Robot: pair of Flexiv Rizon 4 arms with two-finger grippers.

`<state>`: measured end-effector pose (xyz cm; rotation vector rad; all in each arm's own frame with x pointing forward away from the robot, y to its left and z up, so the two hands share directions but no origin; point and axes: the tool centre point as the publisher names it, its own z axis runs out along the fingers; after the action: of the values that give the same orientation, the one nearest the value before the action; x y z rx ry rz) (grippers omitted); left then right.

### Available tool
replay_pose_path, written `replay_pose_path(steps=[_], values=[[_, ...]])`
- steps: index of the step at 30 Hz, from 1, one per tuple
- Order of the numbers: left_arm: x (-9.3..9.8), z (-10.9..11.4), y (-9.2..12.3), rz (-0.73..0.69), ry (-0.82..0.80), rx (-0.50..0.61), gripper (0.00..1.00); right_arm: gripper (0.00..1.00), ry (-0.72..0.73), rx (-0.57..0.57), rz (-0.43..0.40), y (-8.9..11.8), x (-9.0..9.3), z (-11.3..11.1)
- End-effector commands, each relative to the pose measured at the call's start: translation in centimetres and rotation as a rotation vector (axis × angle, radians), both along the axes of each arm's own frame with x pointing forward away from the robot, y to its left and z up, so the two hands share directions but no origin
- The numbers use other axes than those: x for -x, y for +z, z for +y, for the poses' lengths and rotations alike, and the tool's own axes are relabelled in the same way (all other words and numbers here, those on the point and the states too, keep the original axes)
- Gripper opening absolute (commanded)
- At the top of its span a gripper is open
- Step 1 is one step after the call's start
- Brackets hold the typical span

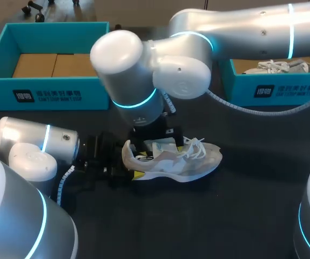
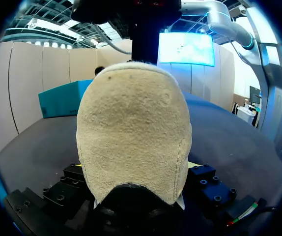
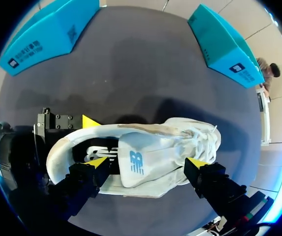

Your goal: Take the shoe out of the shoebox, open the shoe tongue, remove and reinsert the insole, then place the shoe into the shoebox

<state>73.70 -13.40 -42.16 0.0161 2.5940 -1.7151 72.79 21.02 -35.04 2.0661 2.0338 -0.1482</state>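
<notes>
- Shoe (image 1: 184, 162) is resting on the desk (image 1: 198, 226) near its middle, with the toe pointing toward my right side. It is sitting well apart from the teal shoebox (image 1: 47, 97) behind it.
- My left tool (image 1: 127, 162) is closing on the heel (image 2: 131, 137) from two sides, with a yellow tip against each flank, so it is working as a brace.
- My right tool (image 3: 148, 163) is hanging over the shoe's mouth with its fingers spread wide, and it is gripping nothing.
- One right fingertip is sitting over the opening, just above the dark insole (image 3: 101, 152). The other is lying outside the upper, beside the laces (image 1: 195, 147).
- The tongue (image 3: 133, 172) is lying between those fingers but is not being pinched.
- The step in hand is probably folding the tongue forward to clear the way to the insole.
- Doing it well likely means narrowing the right fingers onto the tongue's free edge alone and keeping clear of the laces.
- The pull should be going toward the toe while the left tool is holding the heel down, since a slack brace risks letting the shoe slide or tip.
</notes>
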Motion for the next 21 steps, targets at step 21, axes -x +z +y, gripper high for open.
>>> replay_pose_path(steps=[21], values=[[0.1, 0.0, 0.0, 0.000, 0.001, -0.006, 0.00, 1.00, -0.304, 0.190, -0.072, -1.8, 0.9, -0.5]])
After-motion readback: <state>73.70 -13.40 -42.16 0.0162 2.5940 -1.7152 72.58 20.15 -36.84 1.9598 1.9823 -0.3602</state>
